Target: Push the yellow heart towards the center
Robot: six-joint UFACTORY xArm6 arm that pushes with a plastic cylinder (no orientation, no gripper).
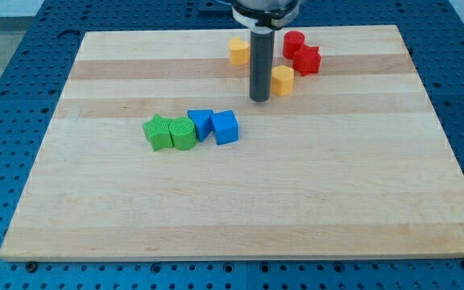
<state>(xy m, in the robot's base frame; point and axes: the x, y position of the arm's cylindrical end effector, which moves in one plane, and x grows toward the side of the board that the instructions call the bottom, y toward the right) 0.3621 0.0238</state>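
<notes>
Resting on pale grained wood (296,201), my tip (259,100) sits beside a yellow, hexagonal block (282,80); no claw shows.

Pale matt wooden board (240,209), smooth dark rod, blue perforated metal table (6,97)

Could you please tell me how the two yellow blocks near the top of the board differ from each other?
Position: the upper yellow block sits nearer the view's top, left of the rod; the lower yellow block sits further down, right of it.
Relation to my tip: the lower yellow block lies just right of it, whether touching I cannot tell; the upper one stands clearly apart.
Neighbours: the lower one is near the red blocks.
Both are yellow and similar in size.
</notes>
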